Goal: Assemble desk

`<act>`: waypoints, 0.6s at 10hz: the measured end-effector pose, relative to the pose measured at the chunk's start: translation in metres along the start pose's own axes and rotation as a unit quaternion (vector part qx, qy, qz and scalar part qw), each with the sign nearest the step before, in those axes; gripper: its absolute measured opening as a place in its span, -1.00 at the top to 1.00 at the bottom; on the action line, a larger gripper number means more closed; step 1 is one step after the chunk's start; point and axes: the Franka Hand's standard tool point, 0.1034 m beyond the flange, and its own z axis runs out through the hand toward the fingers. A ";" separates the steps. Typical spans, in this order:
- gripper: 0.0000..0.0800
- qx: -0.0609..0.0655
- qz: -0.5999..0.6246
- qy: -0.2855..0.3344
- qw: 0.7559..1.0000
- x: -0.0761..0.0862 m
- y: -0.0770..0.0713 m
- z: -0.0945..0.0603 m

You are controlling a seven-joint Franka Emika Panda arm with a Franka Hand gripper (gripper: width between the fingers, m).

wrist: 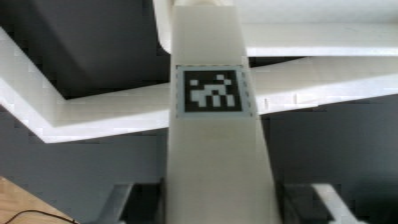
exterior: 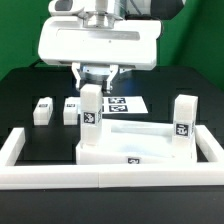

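The white desk tabletop (exterior: pixel 140 146) lies inside the fenced area with its raised edges up. One white block leg (exterior: pixel 90 118) stands upright at the tabletop's corner on the exterior view's left, tag facing the camera. A second leg (exterior: pixel 183 118) stands upright at the corner on the right. Two more legs (exterior: pixel 42 110) (exterior: pixel 70 108) lie loose on the black table at the left. My gripper (exterior: pixel 97 76) hangs right over the left leg. In the wrist view the leg (wrist: pixel 214 110) runs between my fingers (wrist: pixel 134 200). The gripper (wrist: pixel 222 206) is closed on the leg.
Long low white bars (exterior: pixel 20 150) fence the workspace at the left, the right and along the front (exterior: pixel 110 182). The marker board (exterior: pixel 132 103) lies flat behind the tabletop. In the wrist view the tabletop's raised edges (wrist: pixel 80 112) show beneath the leg.
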 end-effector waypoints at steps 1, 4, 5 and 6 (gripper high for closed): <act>0.07 0.000 0.000 0.000 1.000 0.000 0.000 0.000; -0.58 0.000 0.000 0.000 1.000 0.000 0.000 0.000; -0.58 0.000 0.000 0.000 1.000 0.000 0.000 0.000; -0.62 0.000 0.000 0.000 1.000 0.000 0.000 0.000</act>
